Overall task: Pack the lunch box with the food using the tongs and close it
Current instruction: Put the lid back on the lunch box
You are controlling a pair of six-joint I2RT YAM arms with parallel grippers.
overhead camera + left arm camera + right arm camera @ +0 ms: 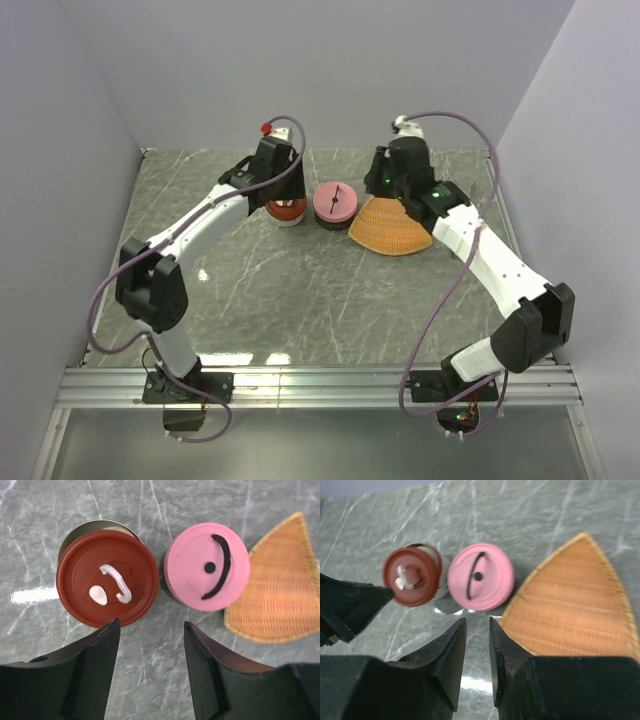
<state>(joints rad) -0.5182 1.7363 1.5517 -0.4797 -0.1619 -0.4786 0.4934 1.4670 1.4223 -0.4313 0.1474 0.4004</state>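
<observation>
The lunch box shows as two round lidded containers side by side at the back of the table. One has a red-brown lid (287, 208) (107, 577) with a white handle, sitting slightly askew so a metal rim (75, 530) peeks out. The other has a pink lid (335, 202) (207, 566) (480, 576). My left gripper (151, 622) hovers open just in front of the red-brown lid with nothing between its fingers. My right gripper (477, 621) stands before the pink lid, its jaws a narrow gap apart and empty. The food and the tongs are out of view.
A triangular orange woven tray (390, 230) (280, 590) (575, 600) lies right of the pink-lidded container, under my right wrist. One finger of the left gripper (350, 605) reaches into the right wrist view beside the red-brown lid (412, 576). Grey walls enclose the marbled table (300, 300).
</observation>
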